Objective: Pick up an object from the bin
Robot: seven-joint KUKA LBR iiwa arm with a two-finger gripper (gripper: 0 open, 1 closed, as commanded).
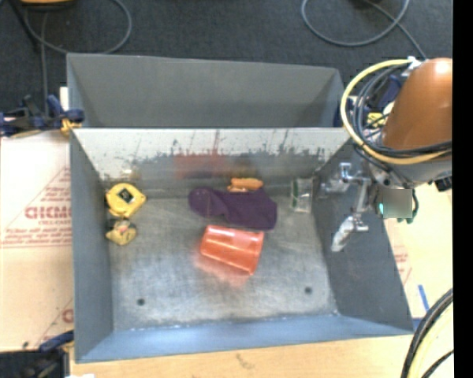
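We see grey bin (pixel 87 235), with arm (pixel 422 109) under orange cover reaching in from right. Gripper (pixel 337 209) over bin's right wall, pincer spread wide, nothing in it. Purple cloth (pixel 232 207) bunched mid-floor toward back wall. Orange translucent cup (pixel 232 249) on its side just in front of cloth. Yellow tape measure (pixel 124 198) near left wall, small yellow piece (pixel 121 232) just in front of it. Small orange piece (pixel 245 184) against back wall. Clear greenish piece (pixel 301 195) near back right corner, nearest to gripper.
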